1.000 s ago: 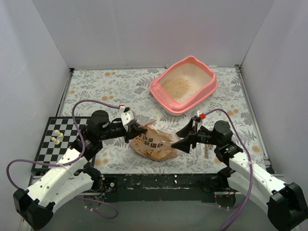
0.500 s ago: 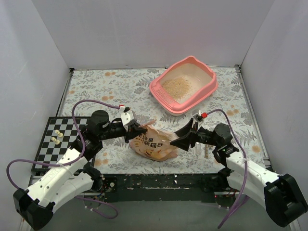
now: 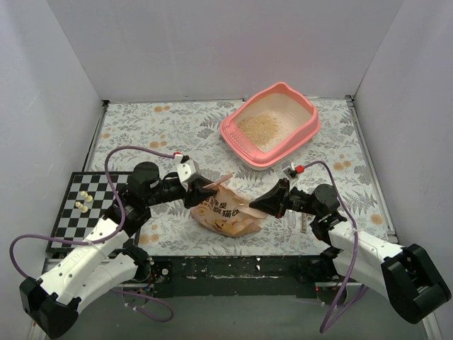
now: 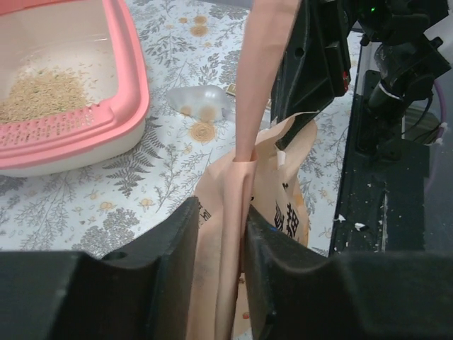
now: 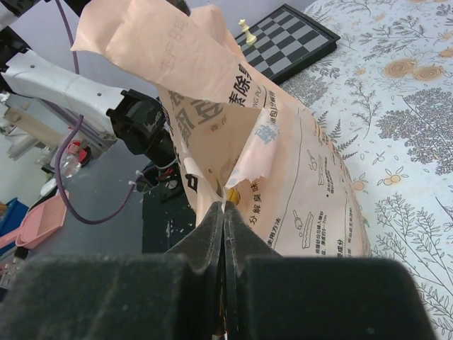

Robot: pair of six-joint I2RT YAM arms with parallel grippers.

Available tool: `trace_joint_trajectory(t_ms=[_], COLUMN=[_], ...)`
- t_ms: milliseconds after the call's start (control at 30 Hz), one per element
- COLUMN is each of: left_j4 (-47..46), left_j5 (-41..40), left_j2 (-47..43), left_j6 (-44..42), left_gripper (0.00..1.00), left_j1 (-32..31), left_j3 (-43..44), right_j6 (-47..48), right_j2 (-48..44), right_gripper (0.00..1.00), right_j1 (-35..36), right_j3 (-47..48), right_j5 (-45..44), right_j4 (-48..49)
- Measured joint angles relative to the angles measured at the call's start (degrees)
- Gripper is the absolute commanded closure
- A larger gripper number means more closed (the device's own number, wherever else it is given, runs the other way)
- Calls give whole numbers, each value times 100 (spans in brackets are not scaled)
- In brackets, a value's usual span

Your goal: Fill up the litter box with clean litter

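Litter box [image 3: 244, 145]: upright, beyond both grippers and well apart from them.
Bag [image 3: 226, 212]: on the near side of the litter box, not touching it.
Clean litter [image 3: 258, 127]: loose pile inside the litter box, towards its grated end.
Left gripper [image 3: 205, 188]: bag's top fold lies between slightly parted fingers; cannot tell whether it pinches or is slack.
Right gripper [image 3: 256, 207]: clenched on a torn flap of the bag.
Change: right gripper was spread at the bag; it has since closed. The litter box has not moved.
Left wrist and top views: clear scoop [image 4: 202, 103] near the litter box.
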State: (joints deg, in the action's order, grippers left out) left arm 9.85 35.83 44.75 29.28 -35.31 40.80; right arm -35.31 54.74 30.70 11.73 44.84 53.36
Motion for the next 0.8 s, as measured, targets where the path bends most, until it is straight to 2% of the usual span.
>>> trace_joint_trajectory(t_ms=[167, 367, 567, 800], left_j4=[-164, -529, -951, -1491], left_j5=[-398, -1097, -1075, -201], left_j2=[-76, -616, -1172, -1043], left_j6=[120, 420, 881, 1475], left_gripper=[48, 39, 37, 35], left_j1=[0, 214, 835, 1263], left_j3=[-7, -485, -1217, -1639], right_j6=[-74, 52, 245, 396], right_j2=[70, -173, -387, -566], right_gripper=[99, 99, 99, 99], right_j1=[9, 9, 11, 13], right_j3=[-61, -59, -57, -55], right_j5=[-39, -136, -129, -35], right_j4=[162, -136, -503, -741])
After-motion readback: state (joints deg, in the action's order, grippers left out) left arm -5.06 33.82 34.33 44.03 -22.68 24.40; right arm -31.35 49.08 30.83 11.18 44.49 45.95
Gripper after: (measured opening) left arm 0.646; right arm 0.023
